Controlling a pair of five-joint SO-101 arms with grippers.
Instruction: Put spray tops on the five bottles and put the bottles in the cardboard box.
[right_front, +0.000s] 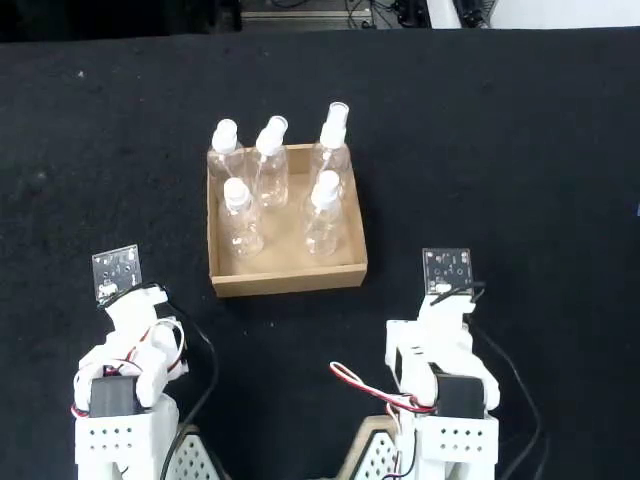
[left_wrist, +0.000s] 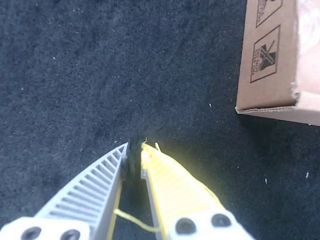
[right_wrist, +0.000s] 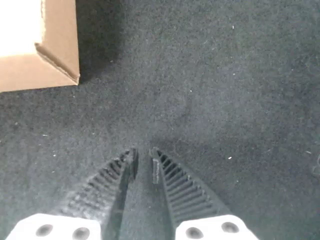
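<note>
Left wrist view shows the left jaws closed on nothing above the table; the right jaws are almost closed, also empty. Both arms sit back, likely because the work looks finished: five bottles, spray tops fitted, stand inside the cardboard box.

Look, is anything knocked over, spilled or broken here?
Nothing stands out. All five bottles stand upright inside the cardboard box, and each has a white spray top on it. The box looks whole, and no spill shows on the black table around it.
</note>
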